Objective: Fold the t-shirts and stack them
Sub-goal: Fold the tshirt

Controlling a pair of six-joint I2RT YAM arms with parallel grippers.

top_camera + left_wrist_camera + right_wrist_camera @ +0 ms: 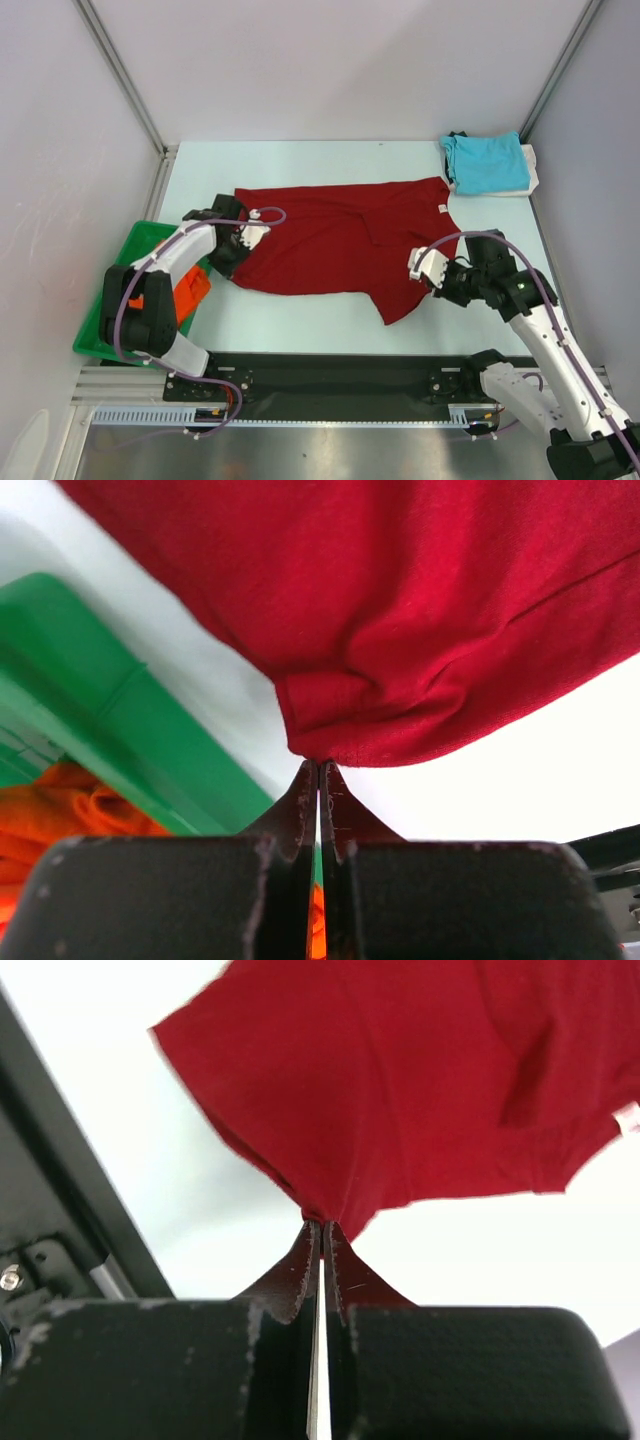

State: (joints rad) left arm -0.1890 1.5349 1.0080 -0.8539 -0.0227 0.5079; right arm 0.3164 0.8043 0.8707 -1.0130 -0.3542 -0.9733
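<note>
Pinched tight in left gripper [318, 765]: bunched edge of dark red t-shirt [340, 240]. Pinched likewise in right gripper [321, 1225]: opposite corner. Spread across table [300, 160] centre between both. Folded turquoise t-shirt [487, 162] at far right corner; orange t-shirt [190, 292] in green tray [97, 333], left.

Soft matt cloth – dark red t-shirt [330, 240], smooth plastic with slight sheen – green tray [110, 700], smooth matt table [300, 170]

Top cam: high, near side of dark red t-shirt [340, 240], looks down, far. L/R wrist cams: close-up along own fingers [295, 805] at shirt's left/right edge. All 3 share shirt.
</note>
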